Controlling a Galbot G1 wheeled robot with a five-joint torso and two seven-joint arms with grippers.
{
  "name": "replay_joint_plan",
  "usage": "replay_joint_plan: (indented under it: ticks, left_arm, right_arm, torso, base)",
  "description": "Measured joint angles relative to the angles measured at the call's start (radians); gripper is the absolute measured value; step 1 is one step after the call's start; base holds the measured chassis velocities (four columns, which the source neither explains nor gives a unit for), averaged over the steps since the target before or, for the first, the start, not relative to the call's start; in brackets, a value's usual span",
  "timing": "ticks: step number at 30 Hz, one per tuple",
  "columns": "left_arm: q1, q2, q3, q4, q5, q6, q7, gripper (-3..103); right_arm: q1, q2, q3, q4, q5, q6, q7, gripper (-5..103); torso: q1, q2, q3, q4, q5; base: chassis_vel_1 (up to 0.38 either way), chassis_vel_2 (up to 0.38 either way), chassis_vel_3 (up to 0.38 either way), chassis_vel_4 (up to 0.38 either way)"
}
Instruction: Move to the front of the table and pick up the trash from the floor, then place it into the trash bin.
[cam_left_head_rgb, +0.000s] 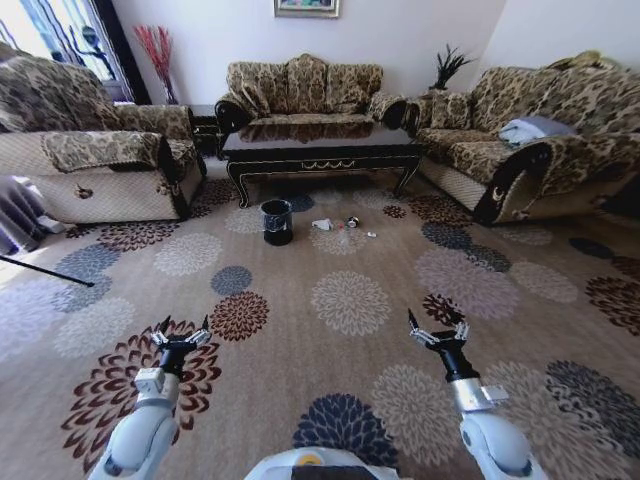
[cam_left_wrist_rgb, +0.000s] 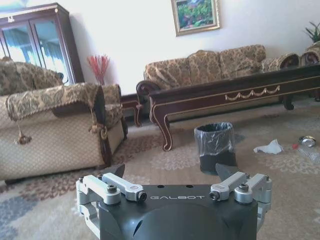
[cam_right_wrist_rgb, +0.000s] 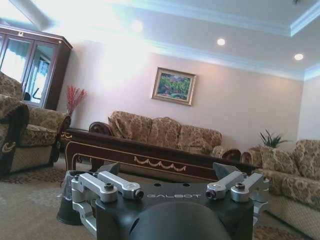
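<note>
Two tools (cam_left_head_rgb: 181, 329) (cam_left_head_rgb: 437, 328) open; table (cam_left_head_rgb: 320, 150) long axis crosswise.

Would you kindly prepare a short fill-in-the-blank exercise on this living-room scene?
1. The trash bin stands on the carpet in front of the ____.
2. Both the left gripper and the right gripper have their fingers ____.
3. The crumpled white paper lies on the ____.

Missing words: table; open; carpet
</note>
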Motion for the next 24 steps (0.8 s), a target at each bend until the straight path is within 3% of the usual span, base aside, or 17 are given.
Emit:
replay_joint_plan:
  ticks: [7,14,24]
  left_arm:
    - [-0.002,0.006,-0.002,-0.022,0.044,-0.041,0.000,100]
    - [-0.003,0.004,-0.001,-0.032,0.056,-0.080,0.006,100]
    - [-0.003,0.002,-0.002,-0.027,0.056,-0.090,0.013,100]
  right_arm:
    - [0.016,0.009,0.002,-0.033,0.002,0.052,-0.027,100]
    - [0.021,0.008,0.001,-0.042,0.009,0.052,-0.030,100]
    - [0.014,0.003,0.003,-0.054,0.008,0.043,-0.031,100]
  torso:
    - [-0.007,-0.026,-0.019,0.0000,0.0001]
    - [-0.014,-0.054,-0.040,0.0000,0.0000]
    - [-0.021,-0.090,-0.069,0.0000,0.0000]
  base:
    - [0.000,0.000,0.000,0.000]
    - [0.000,0.000,0.000,0.000]
    - [0.000,0.000,0.000,0.000]
